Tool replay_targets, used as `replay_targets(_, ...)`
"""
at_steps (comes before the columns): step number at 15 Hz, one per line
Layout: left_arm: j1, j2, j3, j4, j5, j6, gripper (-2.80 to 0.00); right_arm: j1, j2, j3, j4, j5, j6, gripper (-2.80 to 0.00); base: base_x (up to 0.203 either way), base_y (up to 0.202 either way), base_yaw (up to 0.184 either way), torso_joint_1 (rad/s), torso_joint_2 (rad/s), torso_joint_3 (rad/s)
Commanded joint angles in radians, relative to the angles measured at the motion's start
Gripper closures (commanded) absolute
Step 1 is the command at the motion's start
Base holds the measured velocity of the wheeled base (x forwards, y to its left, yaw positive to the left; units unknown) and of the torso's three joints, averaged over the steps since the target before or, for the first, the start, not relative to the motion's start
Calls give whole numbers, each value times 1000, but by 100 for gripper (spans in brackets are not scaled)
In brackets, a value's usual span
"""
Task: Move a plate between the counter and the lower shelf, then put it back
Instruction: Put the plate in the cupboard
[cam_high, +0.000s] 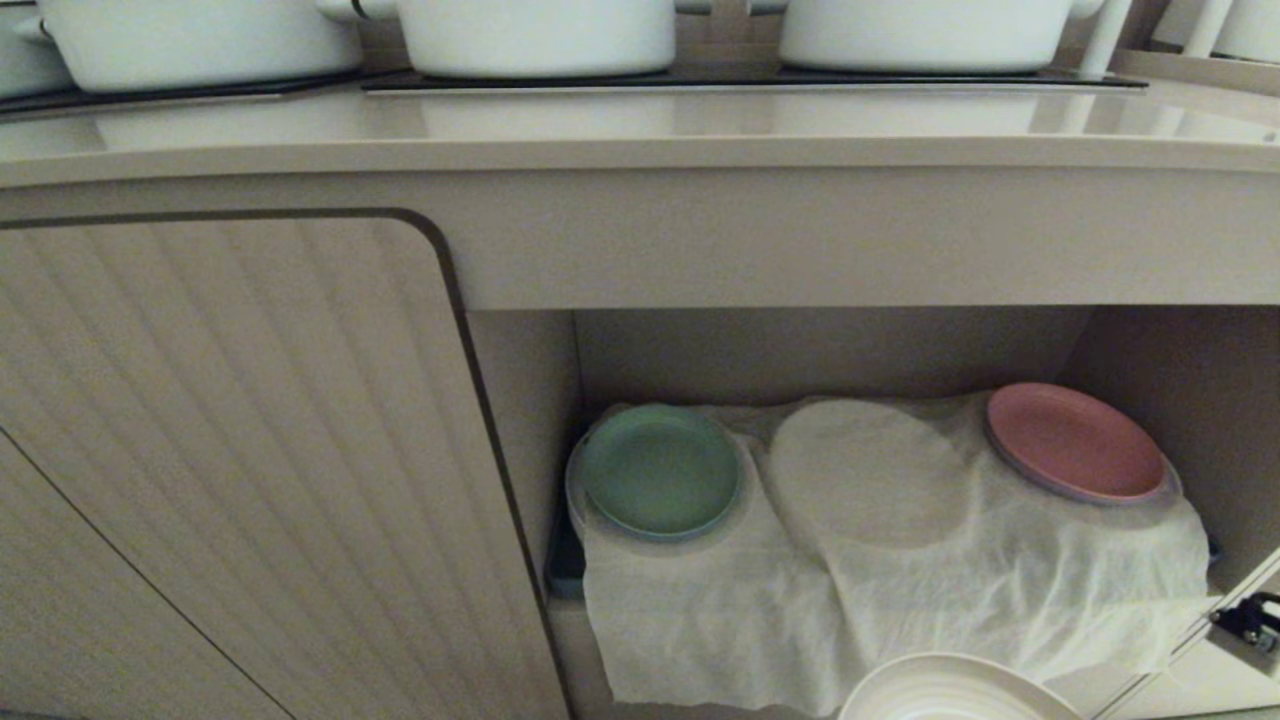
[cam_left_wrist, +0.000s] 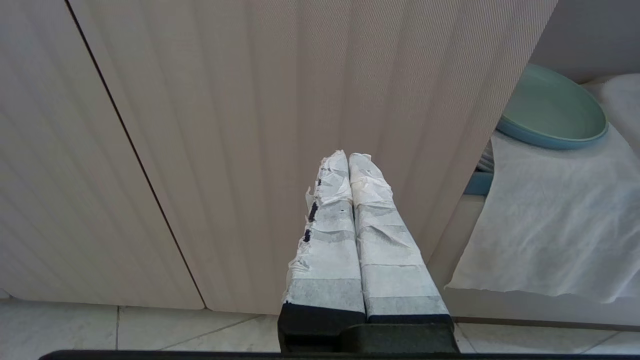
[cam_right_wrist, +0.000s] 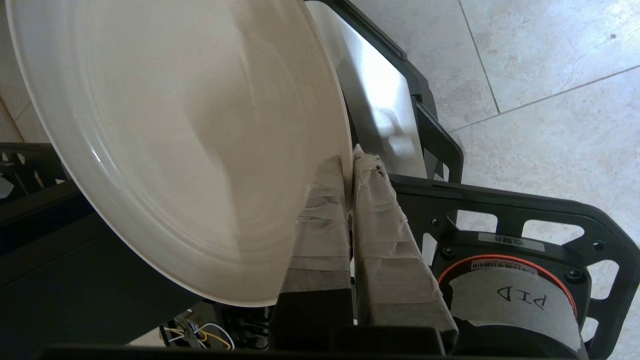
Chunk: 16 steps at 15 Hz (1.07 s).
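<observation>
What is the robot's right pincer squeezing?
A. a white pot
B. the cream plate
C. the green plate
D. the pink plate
B: the right pincer is shut on the rim of the cream plate, while the green plate and the pink plate sit on the white cloth in the lower shelf.

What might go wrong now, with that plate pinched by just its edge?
The right claw grips the plate only at its rim, with hard floor tile below; a slip might break it. Lifting it to the counter, it could knock the thick front edge. The shelf's loose cloth could snag too.
</observation>
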Motion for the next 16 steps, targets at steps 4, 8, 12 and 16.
replay_targets(4,0,0,0,0,0,-1,0,1,10,-9,2,1,2,0,0,0,0,0,0,0)
replay_targets(8,0,0,0,0,0,-1,0,-12,53,-60,0,1,3,0,0,0,0,0,0,0)
replay_targets(12,0,0,0,0,0,-1,0,-75,152,-113,-25,0,3,0,0,0,0,0,0,0)
replay_targets(16,0,0,0,0,0,-1,0,-128,262,-142,-88,-38,4,0,0,0,0,0,0,0)
